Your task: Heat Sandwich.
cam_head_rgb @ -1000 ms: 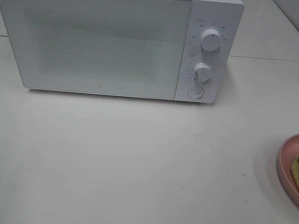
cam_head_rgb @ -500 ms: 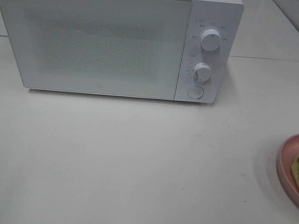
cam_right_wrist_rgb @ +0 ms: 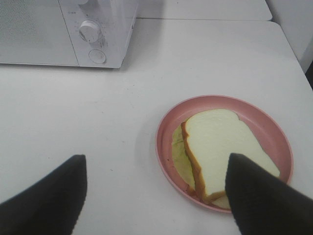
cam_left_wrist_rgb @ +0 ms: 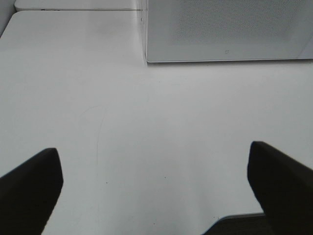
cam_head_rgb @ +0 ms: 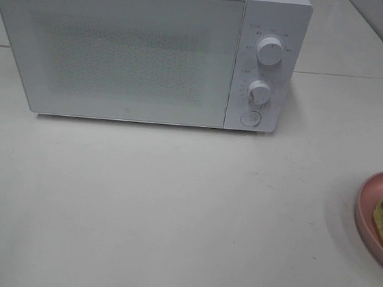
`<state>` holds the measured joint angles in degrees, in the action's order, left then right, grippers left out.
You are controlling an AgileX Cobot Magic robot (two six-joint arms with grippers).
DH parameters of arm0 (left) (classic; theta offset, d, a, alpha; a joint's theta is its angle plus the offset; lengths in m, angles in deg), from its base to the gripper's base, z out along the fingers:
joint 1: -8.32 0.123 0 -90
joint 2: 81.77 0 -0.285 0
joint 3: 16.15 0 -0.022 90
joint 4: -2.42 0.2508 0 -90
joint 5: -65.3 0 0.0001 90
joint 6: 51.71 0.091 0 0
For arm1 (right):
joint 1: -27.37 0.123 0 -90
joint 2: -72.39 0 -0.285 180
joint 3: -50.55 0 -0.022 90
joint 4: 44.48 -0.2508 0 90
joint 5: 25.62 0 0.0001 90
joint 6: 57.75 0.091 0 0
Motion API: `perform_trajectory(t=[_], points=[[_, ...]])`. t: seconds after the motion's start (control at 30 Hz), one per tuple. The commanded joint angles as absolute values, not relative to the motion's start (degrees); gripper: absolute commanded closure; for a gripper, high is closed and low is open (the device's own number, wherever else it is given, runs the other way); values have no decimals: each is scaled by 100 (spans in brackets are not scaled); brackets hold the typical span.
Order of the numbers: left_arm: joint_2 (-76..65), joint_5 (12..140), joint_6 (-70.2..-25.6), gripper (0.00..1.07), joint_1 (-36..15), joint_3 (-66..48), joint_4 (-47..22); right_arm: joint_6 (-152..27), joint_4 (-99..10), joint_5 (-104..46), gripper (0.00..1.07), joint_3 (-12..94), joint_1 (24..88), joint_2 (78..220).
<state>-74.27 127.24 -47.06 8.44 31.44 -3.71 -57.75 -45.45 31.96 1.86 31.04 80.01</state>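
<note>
Two slices of white bread make up the sandwich (cam_right_wrist_rgb: 222, 149), squarish with a tan crust, the upper slice pale and smooth on its face. A yellow-green layer pokes out from under it on the side facing the microwave, and a thin reddish line shows along the crust edge. It lies flat on a round pink plate (cam_right_wrist_rgb: 168, 122), which sits by the right edge of the white counter (cam_head_rgb: 171, 210), nearer the front than the back; from the high camera only a sliver of plate and sandwich shows at that edge.

At the back of the counter, left of centre, stands a white microwave (cam_head_rgb: 119, 47) with its door closed. Two round knobs (cam_head_rgb: 270, 50) sit one above the other on its right panel, with a round button (cam_head_rgb: 250, 118) beneath them.

The right gripper (cam_right_wrist_rgb: 156, 196) hangs above the counter with its dark fingers (cam_right_wrist_rgb: 44, 200) spread wide, one of them covering a corner of the sandwich in its own camera; nothing is between them. The left gripper (cam_left_wrist_rgb: 156, 191) is likewise spread wide over bare counter in front of the microwave's left end, holding nothing.
</note>
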Motion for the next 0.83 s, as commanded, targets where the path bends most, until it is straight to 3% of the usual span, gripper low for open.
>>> perform_trajectory(t=[0.03,0.83], points=[[-7564,12661,-4701,10,861,3156,-405,-5815,-4517,3156,31,169,3075,7886],[-7564,12661,-4701,10,861,3156,-405,-5815,-4517,3156,31,169,3075,7886]])
